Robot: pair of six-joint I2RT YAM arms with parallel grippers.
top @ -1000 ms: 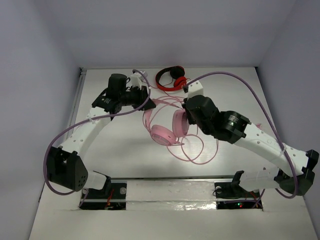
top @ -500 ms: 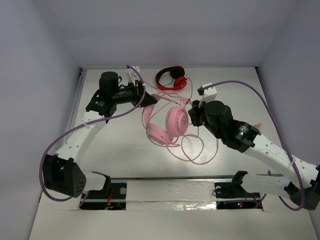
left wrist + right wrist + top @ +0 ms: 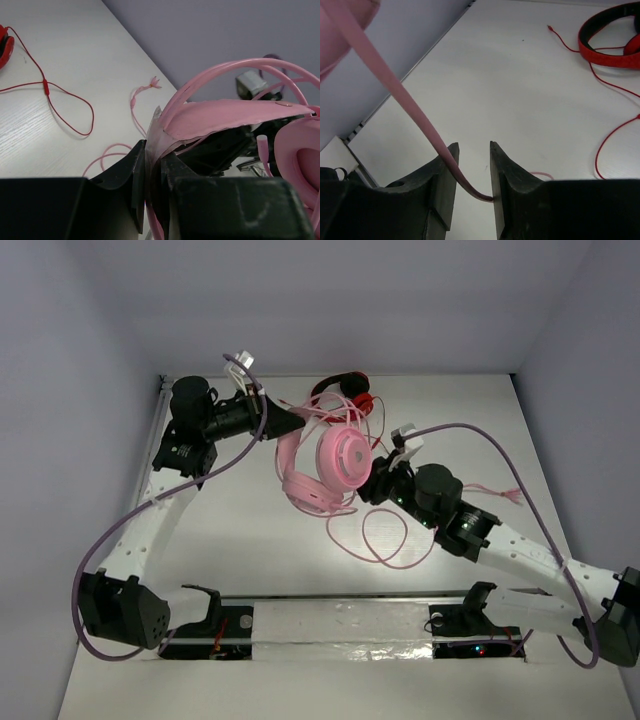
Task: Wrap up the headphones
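Observation:
The pale pink headphones [image 3: 338,455] hang in the air over the middle of the table, one ear cup facing up, the other [image 3: 310,497] lower left. My left gripper [image 3: 297,422] is shut on their headband [image 3: 225,112], seen close in the left wrist view [image 3: 152,150]. My right gripper [image 3: 372,483] is just right of the upper ear cup. Its jaws [image 3: 472,150] stand a little apart, with the thin pink cable [image 3: 405,95] running between them and touching the right finger. The rest of the cable [image 3: 390,540] lies in loops on the table.
The smaller red-and-black headphones [image 3: 345,395] lie at the back of the table behind the pink ones, their red cable [image 3: 70,100] trailing across the white surface. The pink cable's plug end [image 3: 505,495] lies out to the right. Grey walls close in on the left, back and right sides.
My left gripper has risen, lifting the pink headphones by the headband. My right gripper has swung left and nearer, ending beside the raised ear cup.

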